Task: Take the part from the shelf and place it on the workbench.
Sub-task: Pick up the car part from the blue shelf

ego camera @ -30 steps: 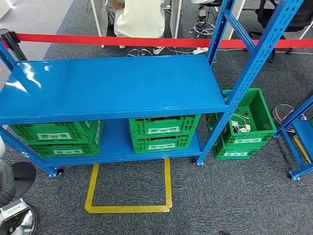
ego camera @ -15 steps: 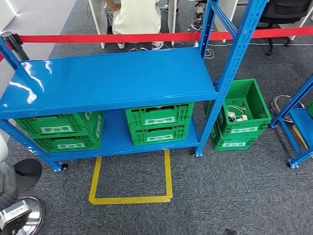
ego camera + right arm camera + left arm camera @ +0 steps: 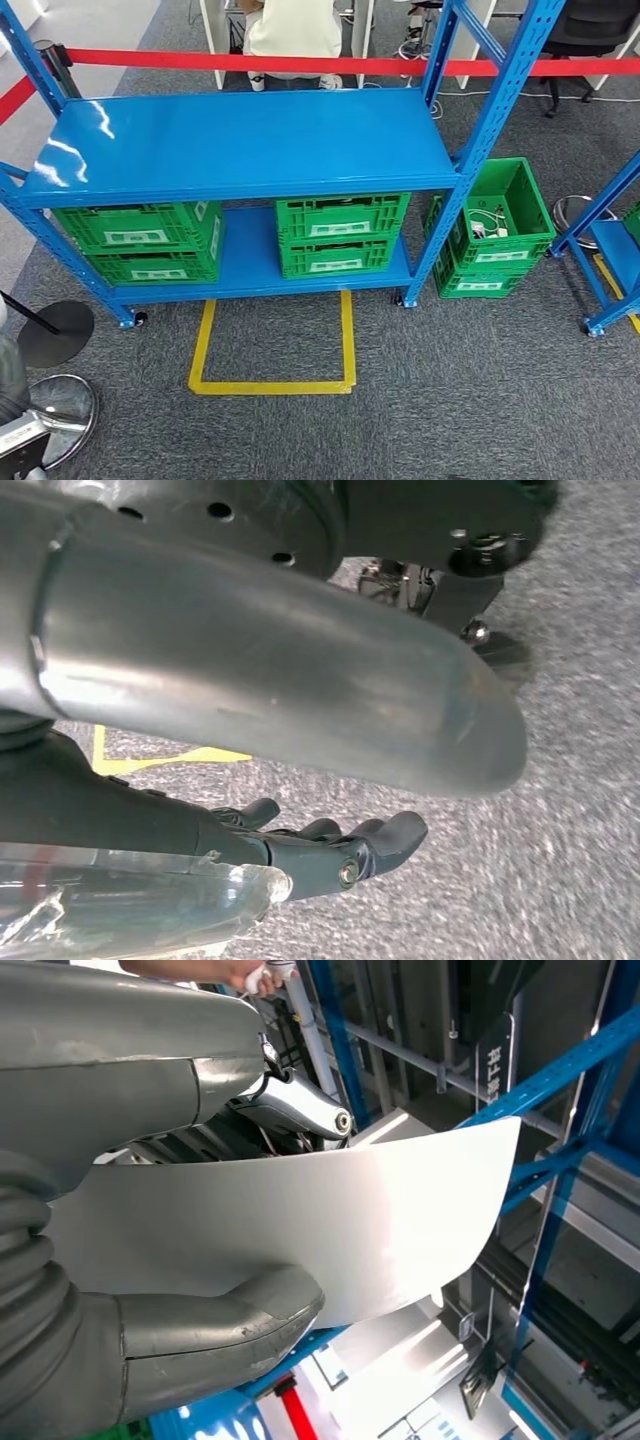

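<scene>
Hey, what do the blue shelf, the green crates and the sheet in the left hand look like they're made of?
Blue shelf: likely painted steel, with glossy glare streaks and punched uprights.
Green crates: apparently moulded plastic, with ribbed, slotted walls.
Sheet held by the left hand: thin and slightly bowed, satin silver-white; probably metal, possibly plastic.

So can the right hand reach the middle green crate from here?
Probably not: the right hand hangs by the carpet, and the crate sits beyond the yellow floor marking, under the blue shelf board.

Bare shelf top [image 3: 241, 140], crates [image 3: 343, 235] beneath
</scene>
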Controlling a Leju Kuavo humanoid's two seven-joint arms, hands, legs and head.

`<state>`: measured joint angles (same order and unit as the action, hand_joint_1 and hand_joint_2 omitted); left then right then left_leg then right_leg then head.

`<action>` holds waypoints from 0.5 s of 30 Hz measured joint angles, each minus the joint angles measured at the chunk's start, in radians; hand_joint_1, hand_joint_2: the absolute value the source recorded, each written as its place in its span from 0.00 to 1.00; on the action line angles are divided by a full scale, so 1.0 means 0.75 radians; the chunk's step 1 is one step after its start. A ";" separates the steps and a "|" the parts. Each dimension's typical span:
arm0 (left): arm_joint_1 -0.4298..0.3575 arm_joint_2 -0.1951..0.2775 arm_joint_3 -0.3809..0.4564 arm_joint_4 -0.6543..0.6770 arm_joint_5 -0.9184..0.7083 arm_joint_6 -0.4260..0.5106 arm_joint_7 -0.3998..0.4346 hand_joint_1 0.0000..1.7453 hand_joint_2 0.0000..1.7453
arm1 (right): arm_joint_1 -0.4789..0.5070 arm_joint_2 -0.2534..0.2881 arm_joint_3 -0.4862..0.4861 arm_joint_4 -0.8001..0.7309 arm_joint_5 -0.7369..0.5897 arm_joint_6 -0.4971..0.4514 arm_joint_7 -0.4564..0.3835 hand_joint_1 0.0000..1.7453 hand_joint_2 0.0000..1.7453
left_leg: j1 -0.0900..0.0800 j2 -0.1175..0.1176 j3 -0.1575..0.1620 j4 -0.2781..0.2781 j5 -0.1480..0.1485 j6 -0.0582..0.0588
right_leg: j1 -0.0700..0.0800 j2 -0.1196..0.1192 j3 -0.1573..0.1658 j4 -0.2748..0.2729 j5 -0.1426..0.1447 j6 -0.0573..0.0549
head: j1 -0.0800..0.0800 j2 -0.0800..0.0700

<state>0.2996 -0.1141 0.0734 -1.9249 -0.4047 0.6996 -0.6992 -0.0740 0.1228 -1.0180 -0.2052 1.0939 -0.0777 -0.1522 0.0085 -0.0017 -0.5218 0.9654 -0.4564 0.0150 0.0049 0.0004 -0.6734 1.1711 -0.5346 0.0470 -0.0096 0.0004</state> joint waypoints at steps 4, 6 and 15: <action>0.006 0.001 0.002 0.000 -0.005 0.000 0.000 1.00 1.00 | 0.000 0.001 0.000 0.000 0.002 0.000 0.000 0.00 0.00 | -0.002 0.000 -0.061 0.002 0.048 -0.004 | -0.002 0.000 0.020 0.139 -0.040 0.001 | 0.001 0.000; 0.008 0.001 0.004 -0.002 -0.009 0.000 0.000 1.00 1.00 | -0.003 0.001 0.000 0.000 0.003 0.000 -0.002 0.00 0.00 | -0.003 0.000 -0.079 0.002 0.066 -0.012 | -0.001 0.000 0.162 -0.058 0.019 -0.011 | 0.001 0.000; 0.016 0.003 0.005 -0.018 -0.011 0.001 0.000 1.00 1.00 | -0.007 0.009 0.000 0.000 0.006 0.002 -0.004 0.00 0.00 | -0.007 0.001 -0.098 -0.010 0.081 -0.001 | 0.010 0.001 0.266 -0.274 0.036 -0.044 | -0.002 0.000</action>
<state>0.3113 -0.1119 0.0770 -1.9383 -0.4131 0.7000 -0.6993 -0.0795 0.1297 -1.0178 -0.2052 1.0986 -0.0760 -0.1550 0.0036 -0.0011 -0.5953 0.9577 -0.3956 0.0144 0.0125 0.0009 -0.4736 0.9656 -0.5074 0.0138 -0.0113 0.0004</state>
